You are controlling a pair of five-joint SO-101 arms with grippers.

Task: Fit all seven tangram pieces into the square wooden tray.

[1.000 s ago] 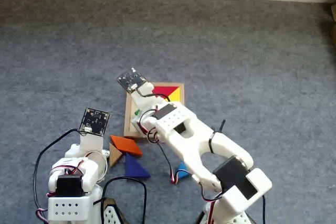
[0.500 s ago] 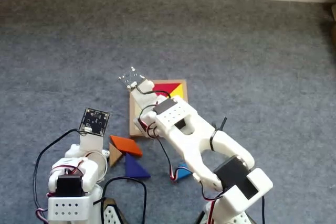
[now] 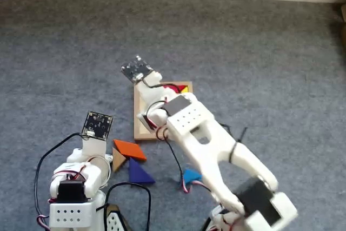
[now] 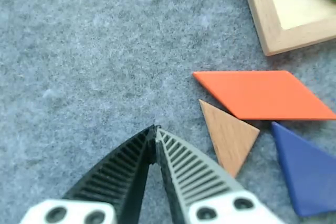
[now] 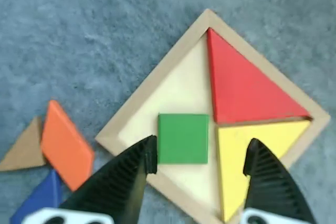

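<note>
Your square wooden tray (image 5: pixel 152 80) lies on the grey carpet (image 3: pixel 259 52). It holds a red triangle (image 5: pixel 239 85) edge to edge with a yellow triangle (image 5: pixel 252 153), and a green square (image 5: pixel 182 138) just beside them. Your right gripper (image 5: pixel 202 150) hangs over the green square, jaws spread and empty. Near the tray's corner, an orange parallelogram (image 4: pixel 262 95), tan triangle (image 4: pixel 228 137) and dark blue triangle (image 4: pixel 304 171) cluster together. A light blue triangle (image 3: pixel 191 176) sits apart from them. Your left gripper (image 4: pixel 156 129) is pinched closed on nothing, near the tan triangle.
</note>
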